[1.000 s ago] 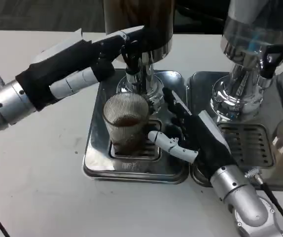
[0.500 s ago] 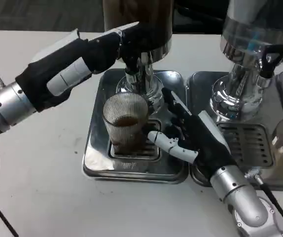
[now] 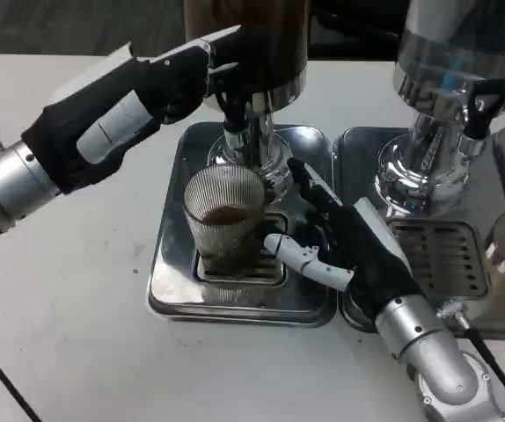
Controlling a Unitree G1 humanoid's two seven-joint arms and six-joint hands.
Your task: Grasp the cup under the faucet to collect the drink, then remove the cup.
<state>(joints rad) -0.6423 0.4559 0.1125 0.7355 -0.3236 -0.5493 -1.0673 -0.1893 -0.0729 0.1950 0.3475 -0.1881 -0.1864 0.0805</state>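
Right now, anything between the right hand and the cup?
Nothing visible. The right hand sits open just right of the ribbed glass cup on the drip tray, thumb reaching toward the cup's base, with only bare tray between. The left hand is up at the faucet, above the cup.

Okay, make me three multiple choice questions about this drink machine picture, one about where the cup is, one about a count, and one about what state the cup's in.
1. Where does the ribbed glass cup stand?
A. On the drip tray under the left dispenser's faucet
B. On the bare table
C. Under the right dispenser

2. How many dispensers stand on the table?
A. One
B. Two
C. Four

3. What state is the cup in?
A. Empty
B. Tipped over
C. Upright, holding some brown drink

Answers: 1 A, the cup sits on the tray's grate below the faucet. 2 B, two dispensers stand side by side. 3 C, brown liquid shows inside the upright cup.
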